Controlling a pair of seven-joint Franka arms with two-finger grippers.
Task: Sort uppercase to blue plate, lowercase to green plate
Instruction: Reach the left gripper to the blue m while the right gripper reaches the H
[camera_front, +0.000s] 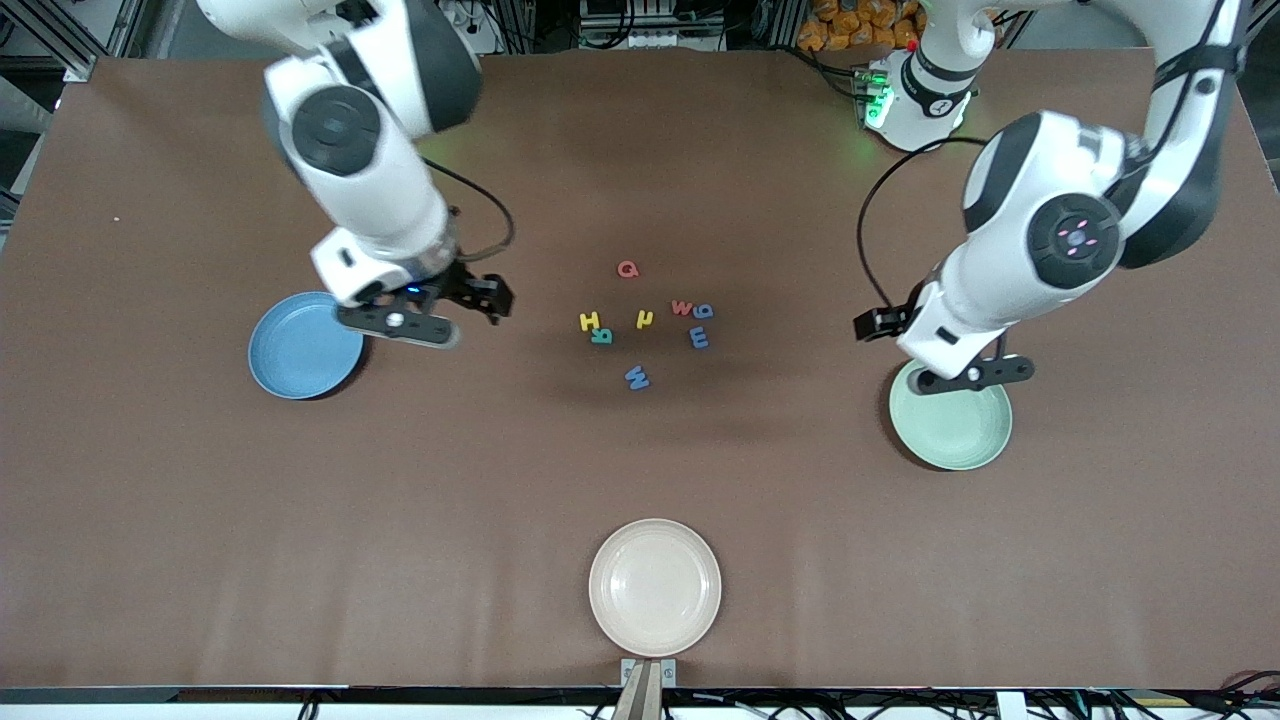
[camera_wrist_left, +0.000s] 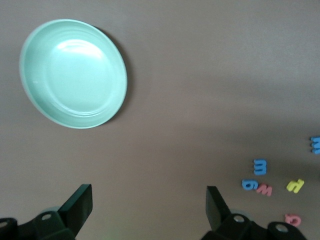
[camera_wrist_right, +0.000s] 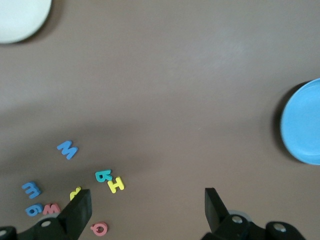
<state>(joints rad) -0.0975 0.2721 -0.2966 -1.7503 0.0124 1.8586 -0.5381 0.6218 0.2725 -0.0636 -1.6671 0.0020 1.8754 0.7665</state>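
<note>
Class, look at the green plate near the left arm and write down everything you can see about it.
The green plate is round and shallow, pale mint green, with a raised rim and a glossy surface that looks like plastic. It sits flat and upright on the brown table toward the left arm's end, with nothing in it. The left gripper hangs over its edge with fingers open, not touching it. The letters lie apart from it at the table's middle, none in contact.
</note>
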